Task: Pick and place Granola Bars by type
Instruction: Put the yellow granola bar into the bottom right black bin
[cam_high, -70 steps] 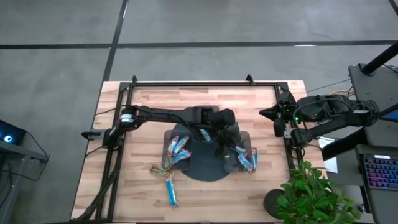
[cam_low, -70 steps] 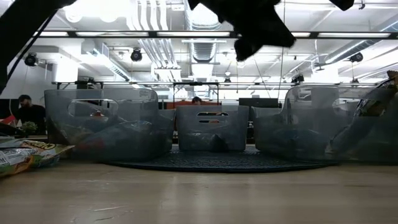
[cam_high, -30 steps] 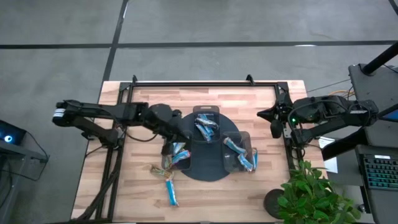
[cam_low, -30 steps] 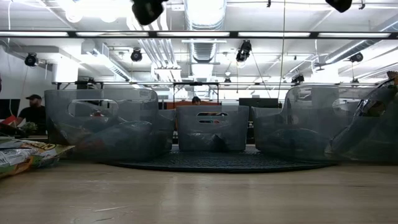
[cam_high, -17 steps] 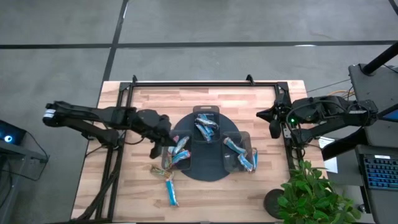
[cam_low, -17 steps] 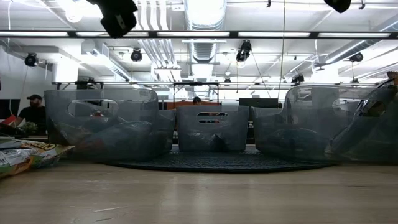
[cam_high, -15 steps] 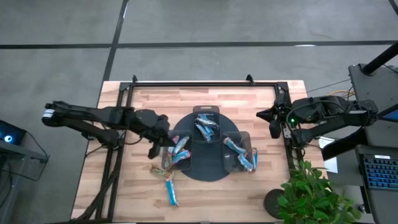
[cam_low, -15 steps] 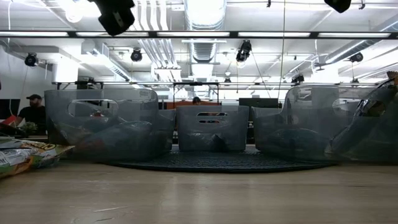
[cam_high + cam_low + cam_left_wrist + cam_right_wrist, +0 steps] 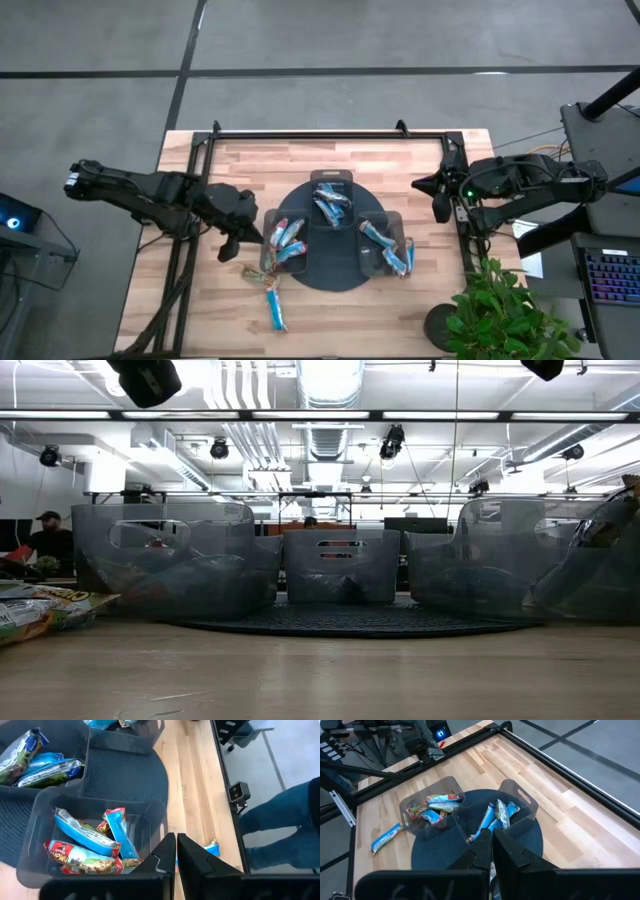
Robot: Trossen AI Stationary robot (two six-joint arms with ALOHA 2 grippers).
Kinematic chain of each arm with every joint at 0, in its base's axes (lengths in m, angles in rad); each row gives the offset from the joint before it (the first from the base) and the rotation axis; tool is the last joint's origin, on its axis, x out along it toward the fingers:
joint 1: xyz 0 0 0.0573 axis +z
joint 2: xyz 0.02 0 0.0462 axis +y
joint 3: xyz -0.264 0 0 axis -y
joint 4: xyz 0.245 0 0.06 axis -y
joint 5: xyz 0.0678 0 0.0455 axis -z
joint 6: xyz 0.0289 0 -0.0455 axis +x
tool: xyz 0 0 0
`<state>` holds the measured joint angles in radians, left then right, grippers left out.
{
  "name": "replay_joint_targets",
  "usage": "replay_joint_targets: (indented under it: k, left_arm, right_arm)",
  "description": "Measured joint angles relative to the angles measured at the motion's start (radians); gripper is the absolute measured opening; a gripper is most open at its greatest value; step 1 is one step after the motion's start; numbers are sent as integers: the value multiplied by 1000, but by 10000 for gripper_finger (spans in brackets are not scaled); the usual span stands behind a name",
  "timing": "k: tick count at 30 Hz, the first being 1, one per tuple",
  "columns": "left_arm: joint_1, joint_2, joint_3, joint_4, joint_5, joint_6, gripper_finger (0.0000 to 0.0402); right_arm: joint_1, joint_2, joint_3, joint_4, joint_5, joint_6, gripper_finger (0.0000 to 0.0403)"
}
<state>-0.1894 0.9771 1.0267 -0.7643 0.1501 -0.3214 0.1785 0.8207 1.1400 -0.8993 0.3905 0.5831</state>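
Since a moment ago the left gripper (image 9: 228,252) has drawn back from over the tray toward 9 o'clock; it hangs now above the wood just beside the left bin, fingers pressed together and holding nothing. At 3 o'clock the right gripper (image 9: 418,184) waits at the table's edge, also with its fingers together and empty.

At the table's middle sits the dark round tray (image 9: 330,270) with three clear bins. The left bin (image 9: 281,242) holds several granola bars (image 9: 90,840), light blue and red ones mixed. The bin at 12 o'clock (image 9: 331,196) holds more light blue bars, and the right bin (image 9: 385,246) also holds light blue ones. Three or so loose bars (image 9: 272,300) lie on the wooden table (image 9: 400,160) at about 7 o'clock from the tray, well apart from the right gripper.

Behind the table, the low view shows an office room with ceiling pipes and lamps, and a person with a cap (image 9: 47,538) sits far at the left. A green plant (image 9: 500,310) stands at the table's corner near 4 o'clock.
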Motion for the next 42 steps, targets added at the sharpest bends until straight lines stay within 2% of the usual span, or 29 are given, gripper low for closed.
replay_joint_targets:
  k: [4,7,15,24,35,42]
  left_arm:
    - [0,-11,0,-34,-46,5,0]
    - [0,-23,0,-50,-86,7,0]
    - [0,-41,0,-50,-113,-3,0]
    - [0,-41,0,-50,-161,-5,0]
    - [0,-42,0,-51,-193,-5,0]
    - [0,-43,0,-51,-195,-19,0]
  right_arm:
    - [0,0,0,-18,-23,-3,8]
    - [0,0,0,-93,-32,19,8]
    - [-1,0,3,-383,-109,207,8]
    - [-1,10,1,-522,-150,394,8]
    - [1,104,-124,-519,-296,360,9]
    - [1,118,-255,-375,-358,420,10]
